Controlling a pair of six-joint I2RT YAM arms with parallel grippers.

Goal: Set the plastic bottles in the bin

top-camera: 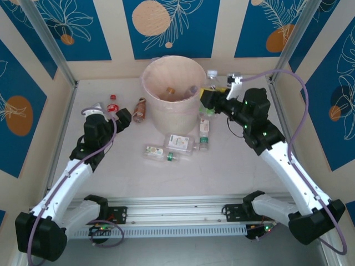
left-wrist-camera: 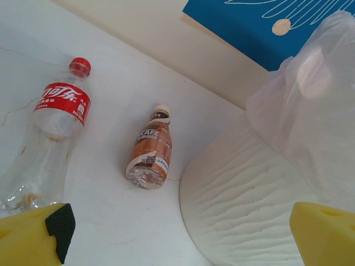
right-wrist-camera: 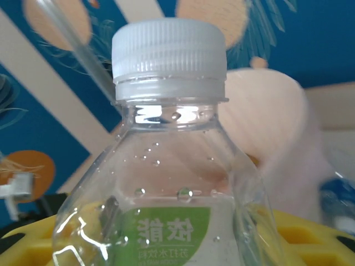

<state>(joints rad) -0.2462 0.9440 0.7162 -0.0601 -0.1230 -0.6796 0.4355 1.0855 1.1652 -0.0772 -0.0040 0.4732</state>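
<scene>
- Right gripper [top-camera: 211, 101]: you have it clamped narrow on a clear white-capped, green-labelled bottle [right-wrist-camera: 172, 166]. It is held just right of the bin [top-camera: 175, 119], about level with the rim. The grip sits high on the body, cap upward, probably so the bottle does not swing on its way over the rim.
- The bin stands at the far middle of the table [top-camera: 249, 177], within reach of both arms. Several bottles [top-camera: 178, 92] already lie inside it.
- Left gripper [top-camera: 109, 116]: the jaws are spread wide and hold nothing. The yellow pads [left-wrist-camera: 25, 235] frame the left wall of the bin and the floor beside it.
- A red-labelled bottle [left-wrist-camera: 55, 133] lies on its side at far left, near the left pad. It appears to be the likeliest next pick for that arm.
- A brown-labelled bottle [left-wrist-camera: 151, 149] lies on its side between the red one and the bin, just beside the bin's wall. That wall may crowd one finger.
- Three more bottles [top-camera: 178, 142] lie flat near the front of the bin, between the two arms.
- The liner [left-wrist-camera: 310, 105] billows out over the rim, so release the bottle well inside it.
</scene>
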